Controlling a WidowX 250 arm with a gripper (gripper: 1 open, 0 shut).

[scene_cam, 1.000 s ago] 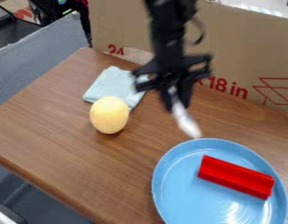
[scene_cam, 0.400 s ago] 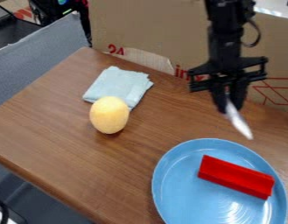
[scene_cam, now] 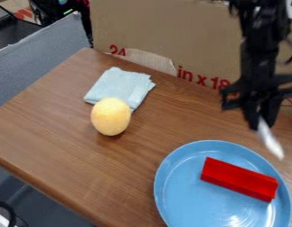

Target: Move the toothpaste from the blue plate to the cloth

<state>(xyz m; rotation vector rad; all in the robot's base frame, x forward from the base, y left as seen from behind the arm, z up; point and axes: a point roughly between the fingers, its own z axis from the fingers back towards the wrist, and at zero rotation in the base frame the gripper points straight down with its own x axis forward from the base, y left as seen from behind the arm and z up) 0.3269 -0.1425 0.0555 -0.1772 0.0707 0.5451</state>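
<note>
Toothpaste [scene_cam: 269, 139]: hanging cap-down from pincer [scene_cam: 257, 113], whose jaws are nearly closed on the tube's top end, just above plate [scene_cam: 184, 177] rim at 1 o'clock. Cloth [scene_cam: 120, 86]: on surface [scene_cam: 42, 124], well apart at 10 o'clock, beside ball [scene_cam: 110, 116]. Red block [scene_cam: 240, 178]: lying on plate. Tube hangs off its target, so transfer judged unfinished.

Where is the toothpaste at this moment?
The toothpaste hangs from the claw at the right edge of the camera view, just above the far right rim of the blue plate, far from the cloth.
</note>
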